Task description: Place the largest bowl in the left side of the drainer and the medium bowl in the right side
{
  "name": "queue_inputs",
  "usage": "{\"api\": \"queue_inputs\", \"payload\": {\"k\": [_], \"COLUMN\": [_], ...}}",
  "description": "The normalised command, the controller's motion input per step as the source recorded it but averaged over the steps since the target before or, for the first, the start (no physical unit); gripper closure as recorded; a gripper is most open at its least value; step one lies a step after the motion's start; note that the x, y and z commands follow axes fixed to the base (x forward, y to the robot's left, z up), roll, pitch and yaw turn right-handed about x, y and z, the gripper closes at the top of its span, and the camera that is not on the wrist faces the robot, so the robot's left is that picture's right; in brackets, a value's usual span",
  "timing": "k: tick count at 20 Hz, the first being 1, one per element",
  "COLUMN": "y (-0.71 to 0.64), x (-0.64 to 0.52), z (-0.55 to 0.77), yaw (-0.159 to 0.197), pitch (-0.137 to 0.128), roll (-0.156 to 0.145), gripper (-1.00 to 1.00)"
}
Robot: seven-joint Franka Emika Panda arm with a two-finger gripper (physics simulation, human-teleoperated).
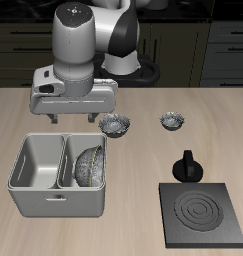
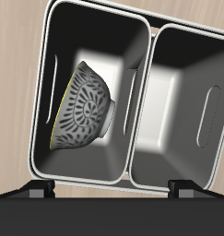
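Observation:
The drainer [image 1: 33,190] stands near the table's front edge. The largest bowl [image 1: 90,165] lies tipped on its side in the drainer's left side, leaning on the wall. The other compartment is empty. In the wrist view the bowl [image 2: 86,106] shows its patterned outside inside the drainer [image 2: 150,37]. My gripper [image 1: 74,120] hangs open and empty just above the drainer's back rim; it also shows in the wrist view [image 2: 112,189]. The medium bowl [image 1: 115,125] sits upright on the table just behind the drainer, beside my gripper.
The smallest bowl [image 1: 173,121] sits on the table farther along from the medium bowl. A black square stove plate [image 1: 203,213] lies near the front edge, with its small black knob [image 1: 187,166] just behind it.

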Motion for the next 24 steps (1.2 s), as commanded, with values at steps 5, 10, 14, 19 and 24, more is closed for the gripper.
{"api": "queue_inputs", "payload": {"k": [5,10,14,19,24], "y": [-0.06,-0.14,-0.02,-0.10,-0.14], "x": [-0.33,-0.37,-0.44,-0.55,-0.64], "z": [0.36,0.02,-0.14,-0.19,-0.31], "yaw": [-0.057,-0.068,-0.016,-0.010,0.023], "pitch": [-0.065,-0.031,-0.046,-0.078,-0.073], "roll": [-0.009,0.008,0.025,-0.027,-0.049], "gripper": [-1.00,-1.00,-1.00,-1.00,-1.00]}}
